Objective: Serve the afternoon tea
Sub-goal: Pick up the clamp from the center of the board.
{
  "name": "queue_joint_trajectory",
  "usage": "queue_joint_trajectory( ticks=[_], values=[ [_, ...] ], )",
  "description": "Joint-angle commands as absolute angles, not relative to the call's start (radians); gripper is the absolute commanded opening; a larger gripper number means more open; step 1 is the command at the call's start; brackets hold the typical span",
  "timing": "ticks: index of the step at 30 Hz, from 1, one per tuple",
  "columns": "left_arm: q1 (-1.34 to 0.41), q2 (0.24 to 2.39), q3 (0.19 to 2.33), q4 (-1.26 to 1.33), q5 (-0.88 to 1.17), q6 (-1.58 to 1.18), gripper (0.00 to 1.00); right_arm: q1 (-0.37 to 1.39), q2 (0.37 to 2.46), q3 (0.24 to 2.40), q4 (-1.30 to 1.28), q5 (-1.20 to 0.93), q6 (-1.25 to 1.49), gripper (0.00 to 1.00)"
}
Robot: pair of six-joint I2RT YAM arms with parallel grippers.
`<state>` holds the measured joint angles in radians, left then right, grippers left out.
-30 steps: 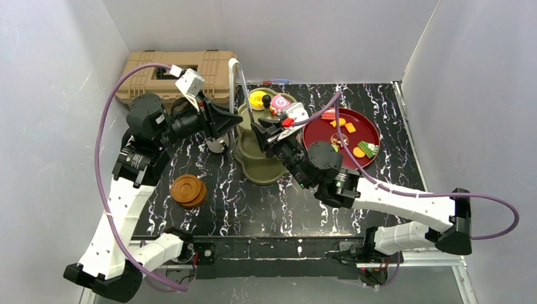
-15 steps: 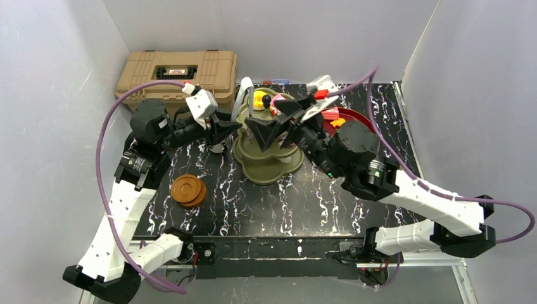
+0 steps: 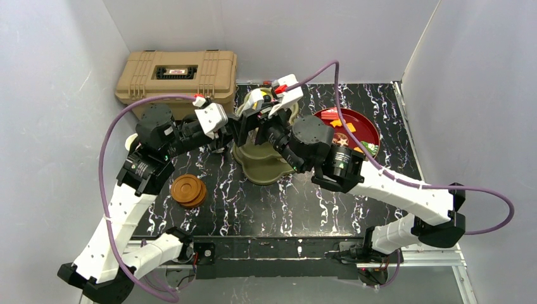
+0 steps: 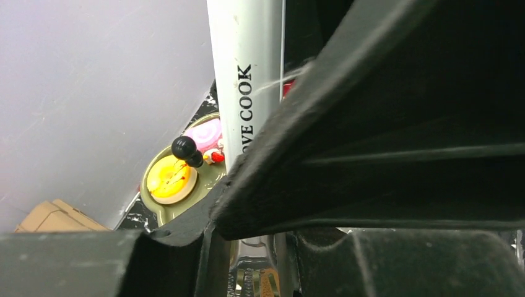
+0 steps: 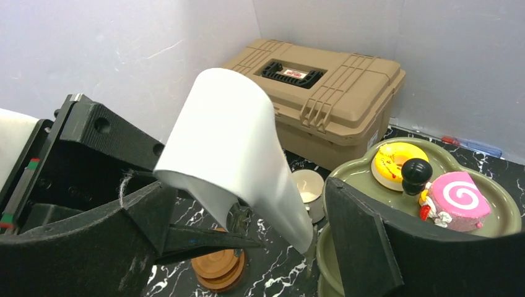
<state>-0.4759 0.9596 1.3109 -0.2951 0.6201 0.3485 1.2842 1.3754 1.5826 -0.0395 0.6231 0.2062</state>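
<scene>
My left gripper is shut on the middle of white tongs printed "LOVE COOK". The tongs rise over the olive-green three-tier stand. My right gripper is open, and the tongs hang between its spread fingers without touching either of them. On the stand's top tier sit a yellow doughnut and a pink swirl roll beside the black knob. A small white cup stands on the table next to the stand. Stacked brown wooden saucers lie at the front left.
The tan toolbox stands at the back left. A dark-red plate with orange and green toy pastries lies right of the stand, partly behind my right arm. Both arms crowd over the stand. White walls close in on three sides.
My right gripper has opened wide and swung up and left from the stand's lower tier to straddle the tongs. The left arm has kept the tongs over the stand's top.
</scene>
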Motion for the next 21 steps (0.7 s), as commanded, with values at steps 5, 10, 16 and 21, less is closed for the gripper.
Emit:
queue_joint_trajectory(
  ticks=[5, 10, 16, 21],
  values=[
    [-0.506, 0.913, 1.294, -0.256, 0.571, 0.427, 0.0, 1.289, 1.392, 1.612, -0.009, 0.694, 0.217, 0.92],
    [-0.514, 0.91, 1.296, -0.244, 0.561, 0.437, 0.0, 1.289, 1.403, 1.602, 0.02, 0.699, 0.24, 0.8],
    [-0.519, 0.901, 1.286, -0.244, 0.566, 0.442, 0.0, 1.283, 1.401, 1.585, 0.063, 0.709, 0.242, 0.56],
    [-0.523, 0.9, 1.29, -0.244, 0.574, 0.433, 0.09, 1.275, 1.398, 1.583, 0.09, 0.713, 0.211, 0.32]
  ],
)
